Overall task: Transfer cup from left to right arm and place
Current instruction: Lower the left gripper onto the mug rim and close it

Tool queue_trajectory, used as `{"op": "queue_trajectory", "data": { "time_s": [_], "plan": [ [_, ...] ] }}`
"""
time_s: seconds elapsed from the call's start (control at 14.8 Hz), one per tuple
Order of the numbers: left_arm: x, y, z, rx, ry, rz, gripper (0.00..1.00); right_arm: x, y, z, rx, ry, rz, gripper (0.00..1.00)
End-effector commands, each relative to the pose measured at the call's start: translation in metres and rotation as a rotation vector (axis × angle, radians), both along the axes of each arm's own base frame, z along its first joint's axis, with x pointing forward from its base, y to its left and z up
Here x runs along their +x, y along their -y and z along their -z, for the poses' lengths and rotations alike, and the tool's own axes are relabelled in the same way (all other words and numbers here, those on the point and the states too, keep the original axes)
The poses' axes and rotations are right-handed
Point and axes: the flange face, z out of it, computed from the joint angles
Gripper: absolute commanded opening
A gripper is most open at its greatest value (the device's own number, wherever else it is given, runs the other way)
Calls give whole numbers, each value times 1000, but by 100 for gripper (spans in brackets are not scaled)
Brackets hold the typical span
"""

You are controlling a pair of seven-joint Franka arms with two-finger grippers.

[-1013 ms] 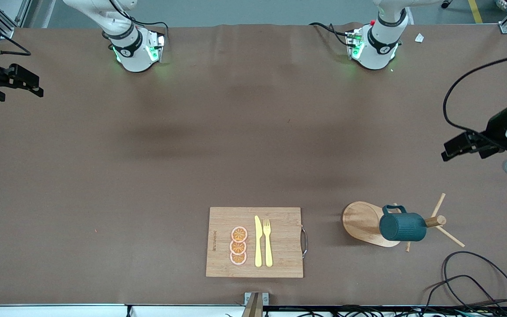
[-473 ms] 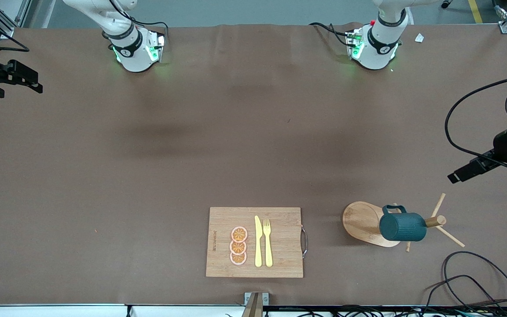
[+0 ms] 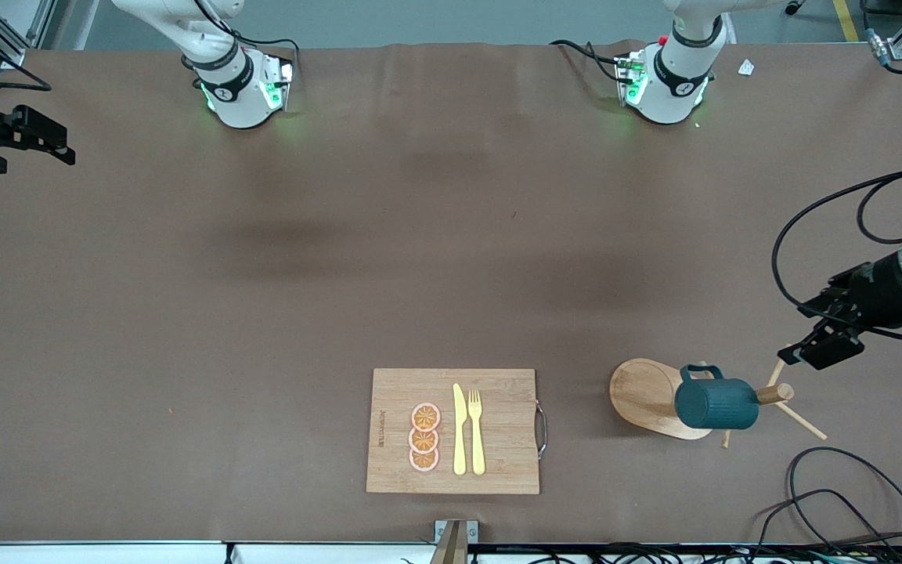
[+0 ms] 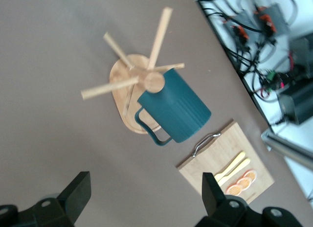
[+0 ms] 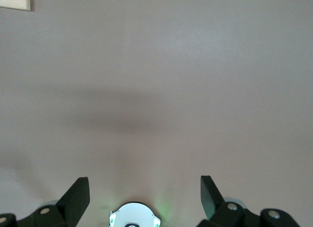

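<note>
The cup (image 3: 716,403), a dark teal mug with a loop handle, hangs tilted on a peg of the wooden rack (image 3: 643,392), toward the left arm's end of the table. In the left wrist view the cup (image 4: 173,107) and the rack (image 4: 120,82) lie below the camera. My left gripper (image 3: 819,348) hovers open beside the rack's peg tips, apart from the cup, and in its own view the left gripper (image 4: 145,188) has nothing gripped between its fingers. My right gripper (image 3: 48,145) waits open over the right arm's end of the table; the right gripper (image 5: 145,192) holds nothing.
A wooden cutting board (image 3: 498,431) with a metal handle carries a yellow knife (image 3: 460,431), a yellow fork (image 3: 476,431) and three orange slices (image 3: 424,439). Black cables (image 3: 850,486) loop on the table near the rack. The right arm's base (image 5: 134,215) shows below its gripper.
My left gripper has swung down and in toward the rack's pegs, still open. The right gripper has barely shifted. The cup and rack have not moved.
</note>
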Motion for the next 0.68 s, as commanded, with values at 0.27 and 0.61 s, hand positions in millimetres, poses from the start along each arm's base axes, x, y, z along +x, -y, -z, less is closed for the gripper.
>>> {"op": "queue_trajectory", "data": {
  "time_s": [0.27, 0.61],
  "plan": [
    [16, 8, 53, 56, -77, -30, 100, 2, 2, -4, -1, -3, -9, 100],
    [17, 25, 61, 167, -49, 132, 100, 2, 2, -5, -1, 1, -9, 100]
  ]
}}
